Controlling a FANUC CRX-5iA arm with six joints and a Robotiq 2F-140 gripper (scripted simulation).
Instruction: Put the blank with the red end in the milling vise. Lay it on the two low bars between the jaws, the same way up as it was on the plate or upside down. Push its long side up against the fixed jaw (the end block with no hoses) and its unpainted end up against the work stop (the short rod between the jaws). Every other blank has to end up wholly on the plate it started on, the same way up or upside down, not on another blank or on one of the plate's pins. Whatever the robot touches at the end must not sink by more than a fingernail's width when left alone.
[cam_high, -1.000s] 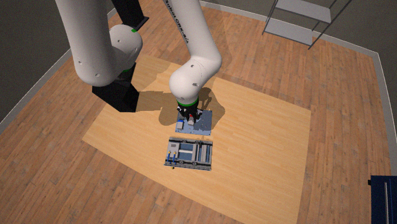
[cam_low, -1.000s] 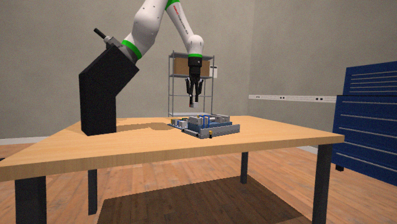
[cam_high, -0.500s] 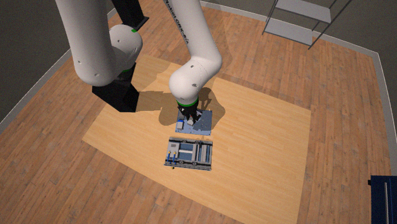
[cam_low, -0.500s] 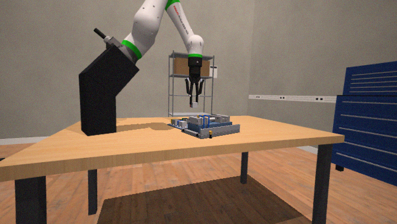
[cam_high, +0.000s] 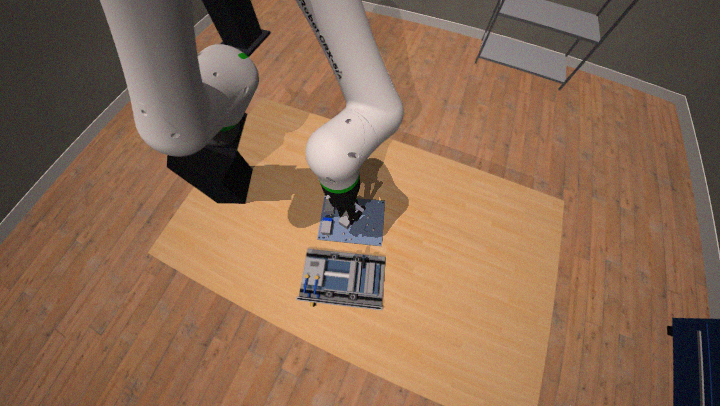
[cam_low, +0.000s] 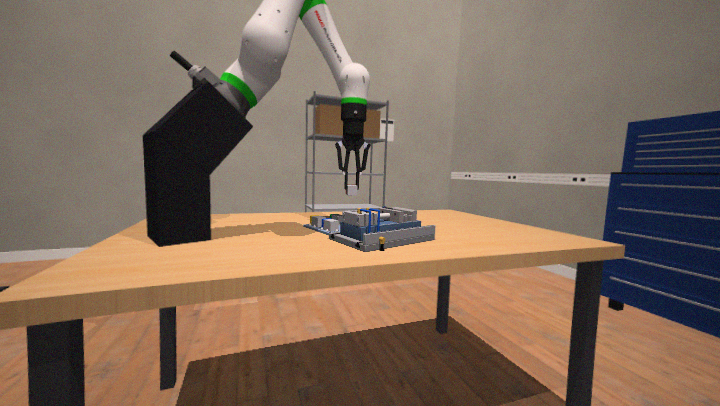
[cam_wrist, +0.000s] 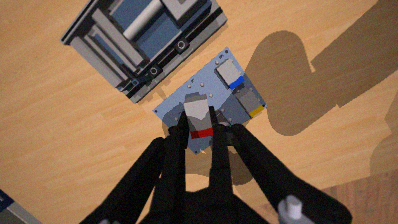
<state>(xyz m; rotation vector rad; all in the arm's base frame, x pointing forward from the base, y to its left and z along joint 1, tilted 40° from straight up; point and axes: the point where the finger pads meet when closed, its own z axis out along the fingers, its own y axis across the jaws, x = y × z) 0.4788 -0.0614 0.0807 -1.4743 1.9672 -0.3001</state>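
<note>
Black end effector (cam_wrist: 199, 131) hangs straight down above the plate (cam_wrist: 170, 106), clamped on the red-ended blank (cam_wrist: 197, 116).

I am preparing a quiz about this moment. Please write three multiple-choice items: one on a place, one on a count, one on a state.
1. Where is the red-ended blank?
A. in the vise
B. in the air above the plate
C. lying on the table

2. How many blanks lie on the plate?
A. two
B. three
C. none

3. The gripper is:
A. open wide
B. shut on nothing
C. shut on the blank

Key: 1 B, the exterior view shows it lifted; 2 A, a blue-ended blank and a yellow-ended blank remain; 3 C, its fingers press both long sides.
</note>
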